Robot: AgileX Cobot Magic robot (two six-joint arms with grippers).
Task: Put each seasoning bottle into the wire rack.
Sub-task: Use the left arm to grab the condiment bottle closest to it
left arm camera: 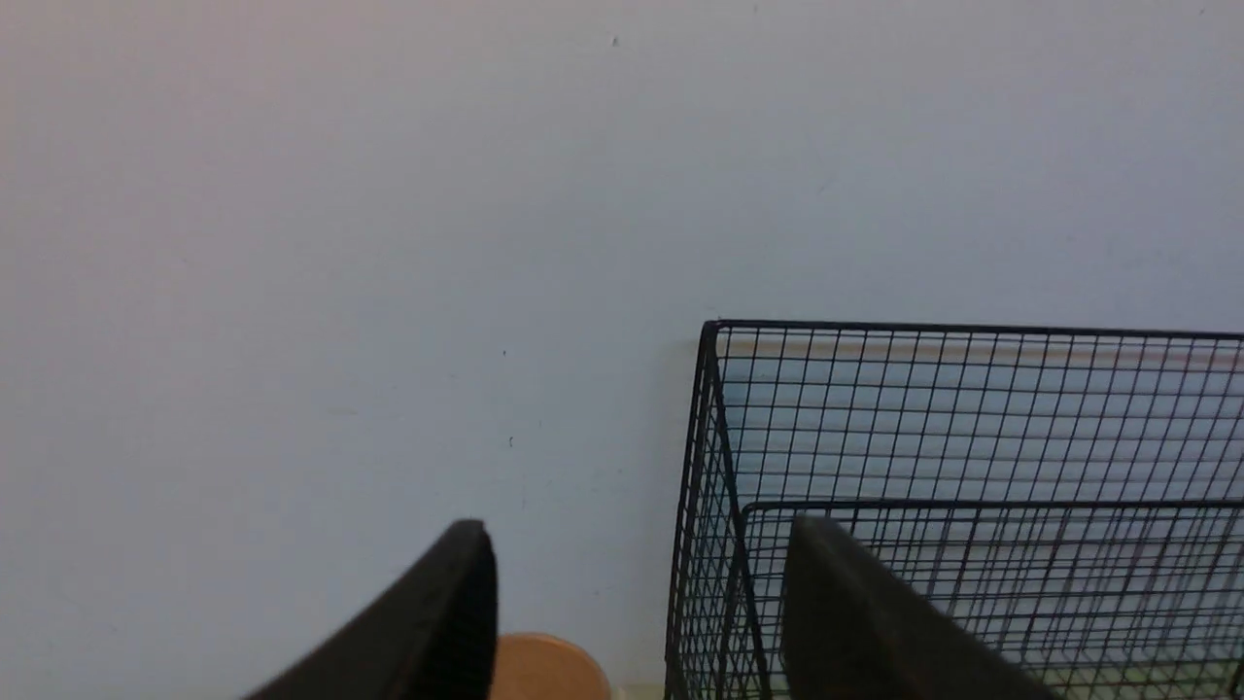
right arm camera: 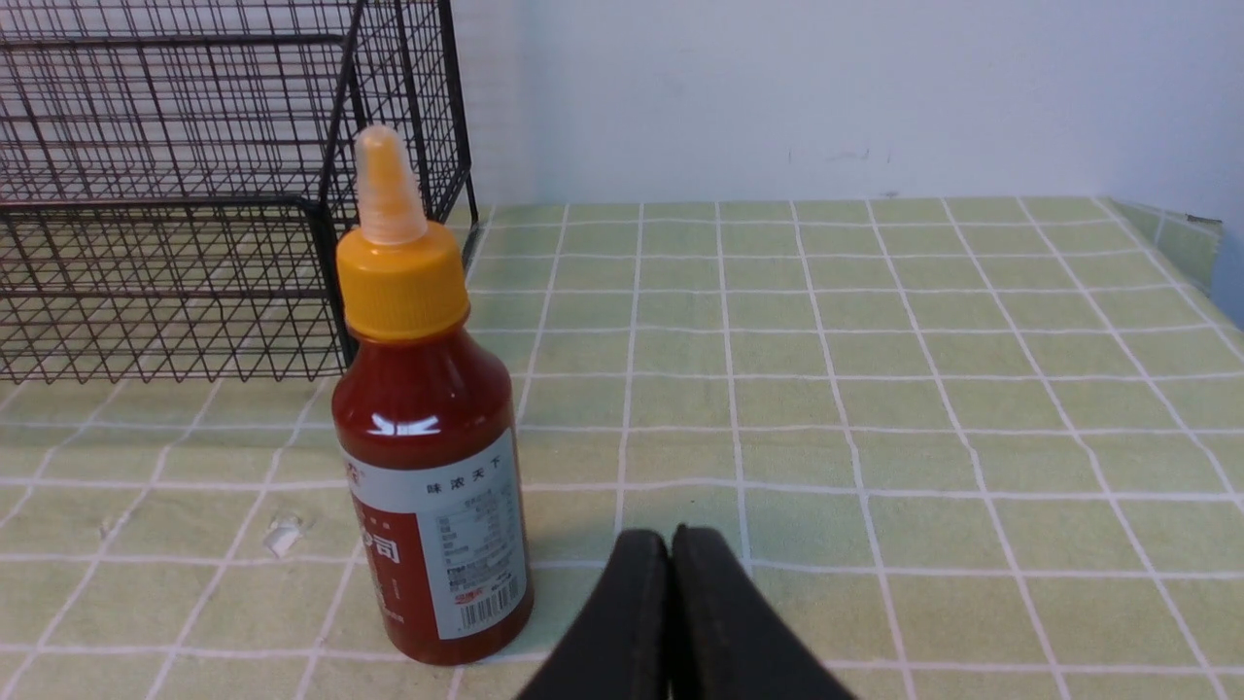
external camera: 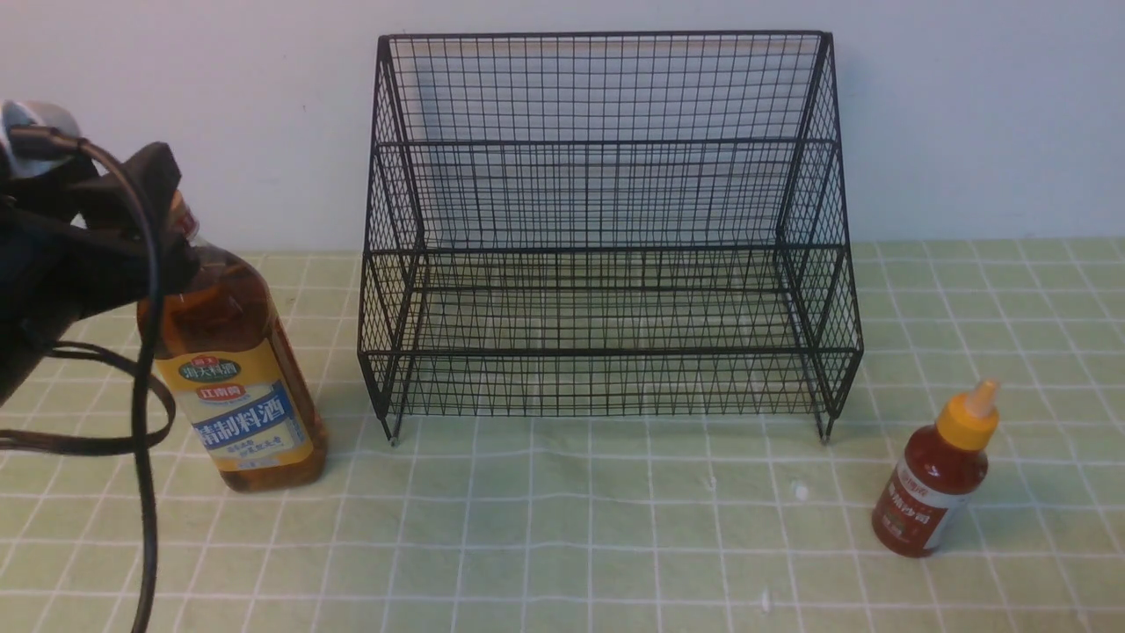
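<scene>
The left pincer (left arm camera: 641, 544) was open just short of the top of the tall clear amber bottle (external camera: 237, 378), holding nothing, maybe to grab it for the black wire rack (external camera: 606, 352); the right pincer (right arm camera: 671, 544) was shut, empty.

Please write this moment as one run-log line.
left gripper: open, just short of top of tall bottle | right gripper: shut, near red bottle | both bottles: standing on table | wire rack: no bottle inside

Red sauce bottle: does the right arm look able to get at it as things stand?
Probably yes. The red sauce bottle stands upright on the table, clear of the wire rack, with nothing between it and the right hand. That hand is shut, so it would need to open first.
</scene>
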